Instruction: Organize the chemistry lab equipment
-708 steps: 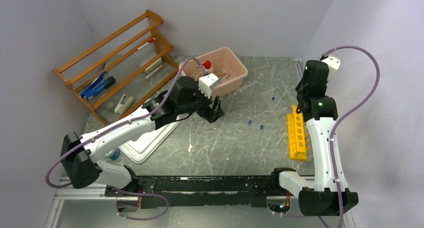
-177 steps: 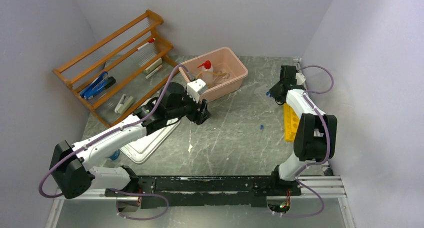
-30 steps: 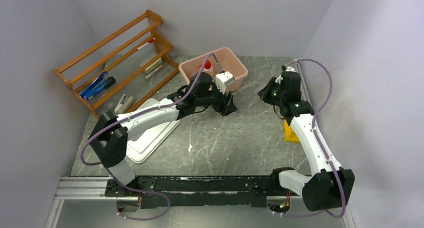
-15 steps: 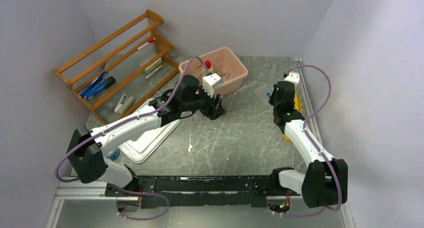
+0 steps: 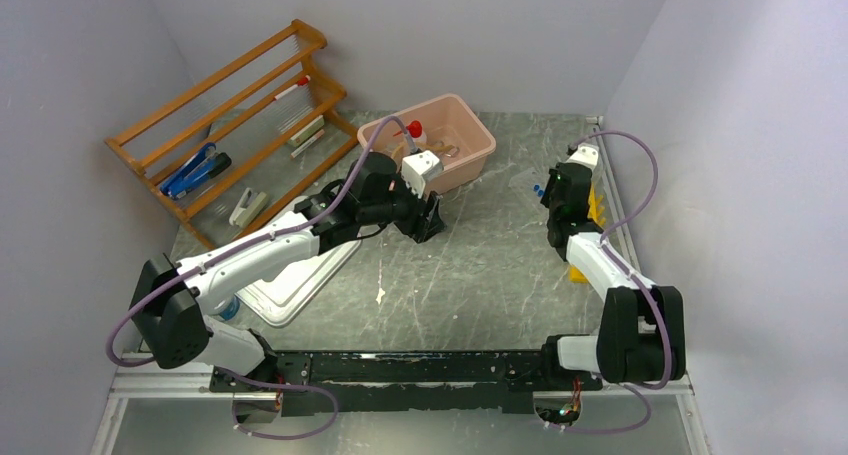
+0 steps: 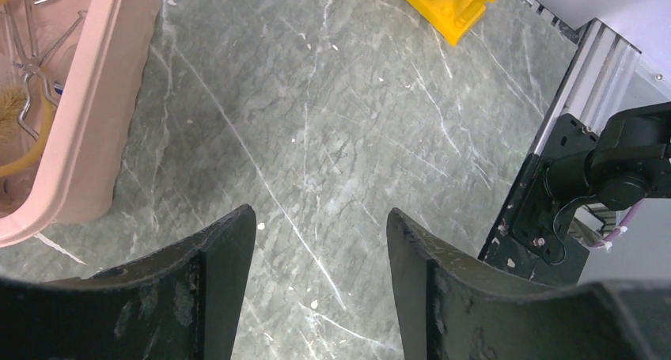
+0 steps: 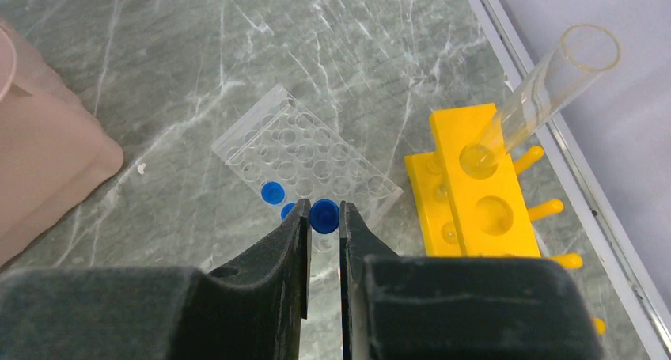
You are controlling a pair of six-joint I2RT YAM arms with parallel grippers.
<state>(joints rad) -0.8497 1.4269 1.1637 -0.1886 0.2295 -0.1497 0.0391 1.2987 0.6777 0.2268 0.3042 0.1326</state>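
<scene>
The orange wooden shelf rack point(image 5: 225, 125) leans at far left. The pink plastic tub point(image 5: 468, 167) sits mid-table, just beside the left gripper point(image 6: 319, 217), whose jaws stand wide over bare marbled table point(image 6: 356, 138). At far right, the yellow tube rack point(image 7: 475, 194) carries one clear glass tube point(image 7: 546, 79) (tilted, open-topped), and a clear well plate point(image 7: 305, 164) lies beside it. The right gripper point(image 7: 324, 232), pointed at a shallow slant, pinches a blue-capped clear tube point(image 7: 324, 214) at the plate's near edge, with two more blue caps point(image 7: 273, 191) alongside.
</scene>
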